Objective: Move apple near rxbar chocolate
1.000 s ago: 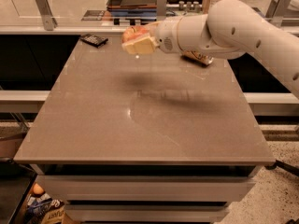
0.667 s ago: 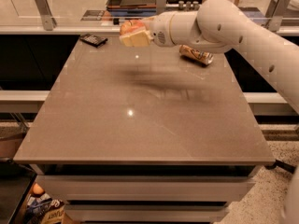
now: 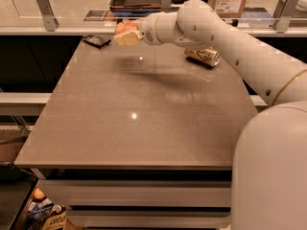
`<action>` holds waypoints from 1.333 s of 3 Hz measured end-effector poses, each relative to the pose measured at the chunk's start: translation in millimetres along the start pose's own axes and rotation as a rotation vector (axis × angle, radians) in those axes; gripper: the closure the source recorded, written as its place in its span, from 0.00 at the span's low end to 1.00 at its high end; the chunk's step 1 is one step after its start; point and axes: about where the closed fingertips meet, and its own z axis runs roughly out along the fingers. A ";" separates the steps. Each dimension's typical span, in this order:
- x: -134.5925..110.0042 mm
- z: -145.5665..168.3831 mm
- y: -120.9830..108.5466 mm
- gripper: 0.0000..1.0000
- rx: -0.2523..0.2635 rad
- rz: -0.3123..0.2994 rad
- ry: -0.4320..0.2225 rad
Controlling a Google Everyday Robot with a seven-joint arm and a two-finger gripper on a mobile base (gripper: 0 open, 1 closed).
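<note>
Grey-brown tabletop [image 3: 144,123] filled the camera view, with a bright glint near its middle. A white arm [image 3: 211,30] swept in from the right and reached across the far edge. The gripper [image 3: 123,35] hung over the far-left part of the top, its pale yellow fingers [image 3: 130,38] clamped on the apple [image 3: 123,27], only a reddish-orange crown showing above them. A soft shadow [image 3: 132,63] lay on the surface beneath. The rxbar chocolate [image 3: 96,40] lay flat at the far-left corner, just left of the gripper, close to the apple but apart from it. A tan drink can [image 3: 203,56] lay on its side near the far-right corner, well apart from both.
</note>
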 end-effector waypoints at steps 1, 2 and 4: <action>7.7 32.4 -3.2 1.00 0.012 -0.006 0.085; 14.9 59.6 -4.2 1.00 0.020 -0.007 0.136; 31.8 90.4 -3.0 1.00 0.011 0.024 0.100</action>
